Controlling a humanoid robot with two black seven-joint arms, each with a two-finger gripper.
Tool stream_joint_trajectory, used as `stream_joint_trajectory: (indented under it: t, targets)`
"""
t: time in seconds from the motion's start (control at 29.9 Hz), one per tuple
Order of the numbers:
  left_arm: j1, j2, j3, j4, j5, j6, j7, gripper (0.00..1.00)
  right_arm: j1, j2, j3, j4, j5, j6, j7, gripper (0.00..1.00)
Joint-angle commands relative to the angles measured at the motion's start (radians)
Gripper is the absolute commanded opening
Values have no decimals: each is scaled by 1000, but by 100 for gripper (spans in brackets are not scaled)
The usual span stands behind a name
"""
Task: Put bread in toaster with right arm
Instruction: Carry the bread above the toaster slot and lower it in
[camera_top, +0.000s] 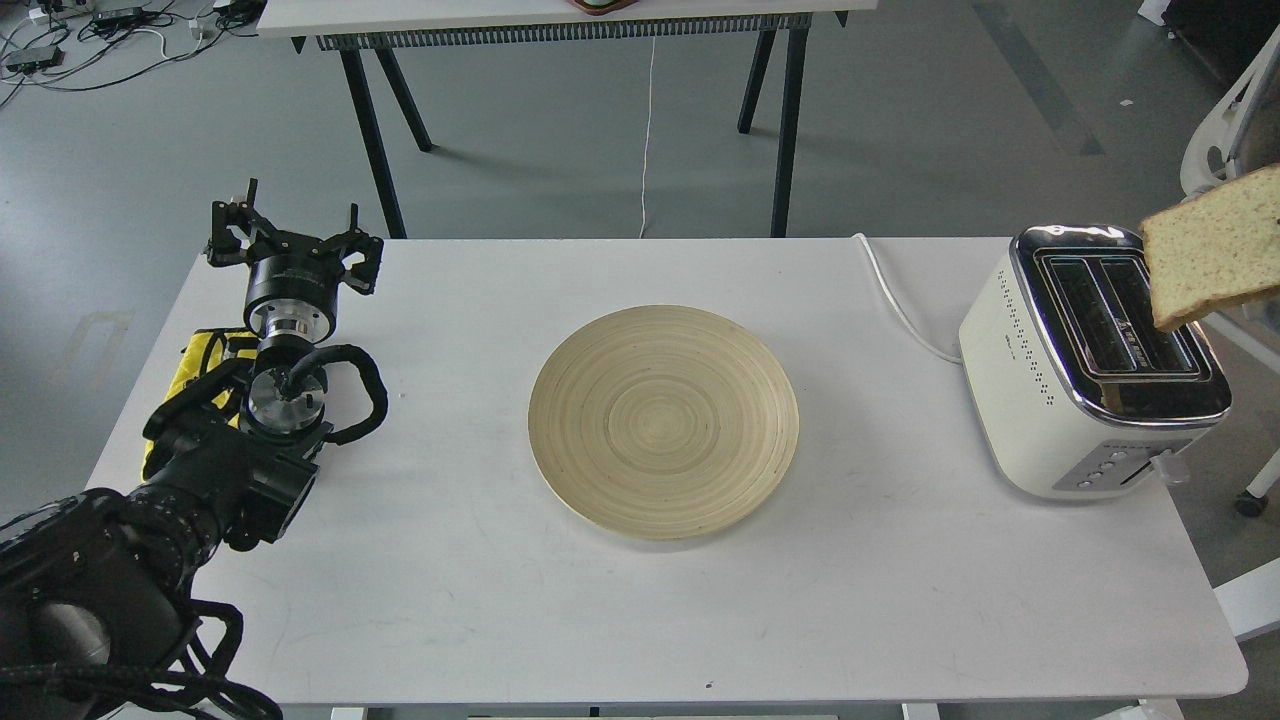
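The bread (1215, 245), a pale tan speckled slice with brown crust, hangs tilted in the air at the right edge of the head view, partly cut off by it. Its lower corner is just above the right side of the toaster (1090, 365). The toaster is cream-white with a chrome top and two dark slots, both with nothing in them, and stands at the table's right end. What holds the bread is out of view, as are my right arm and gripper. My left gripper (293, 243) rests at the table's far left, its fingers spread and empty.
A round wooden plate (663, 420) lies bare in the middle of the white table (900, 600). The toaster's white cable (900, 305) runs off the far edge. Yellow material (200, 360) lies by my left arm. A white chair (1215, 150) stands beyond the right edge.
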Motion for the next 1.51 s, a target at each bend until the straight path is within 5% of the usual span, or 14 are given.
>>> stream_joint_trajectory:
  t: [0.0,1.47]
  targets:
    - [1,0,0,0,0,0,0,100,22,21,0,-39,-29,35,1,0]
    - [1,-1,0,0,0,0,0,100,93,150,-43,-130,-114,156,2,0]
